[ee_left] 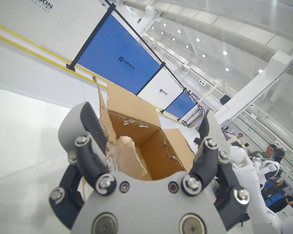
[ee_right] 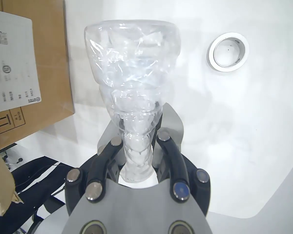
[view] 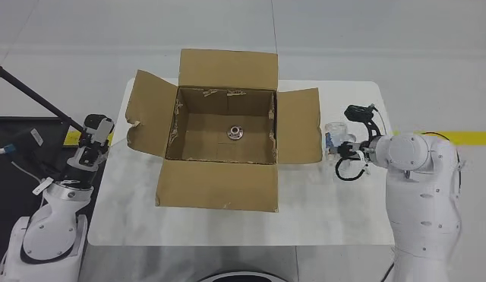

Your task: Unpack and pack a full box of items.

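An open cardboard box (view: pixel 220 164) stands mid-table with its flaps spread out. On its floor lies one small round roll (view: pixel 234 133). My right gripper (view: pixel 339 147) is just right of the box's right flap, shut on a clear plastic-wrapped stack of cups (view: pixel 332 137). In the right wrist view the fingers (ee_right: pixel 168 147) pinch the narrow end of the cup stack (ee_right: pixel 131 74), and the right gripper (ee_right: pixel 139 132) sits above the white table. My left gripper (view: pixel 96 128) hangs off the table's left edge. The left gripper (ee_left: pixel 149 127) is open and holds nothing, facing the box (ee_left: pixel 146 142).
A white ring (ee_right: pixel 228 53) lies on the table (ee_right: pixel 234 122) beyond the cups. The box's labelled side wall is close beside the cup stack. Bare tabletop (view: pixel 334 213) lies in front of and to the right of the box. A black stand (view: pixel 34 96) crosses at far left.
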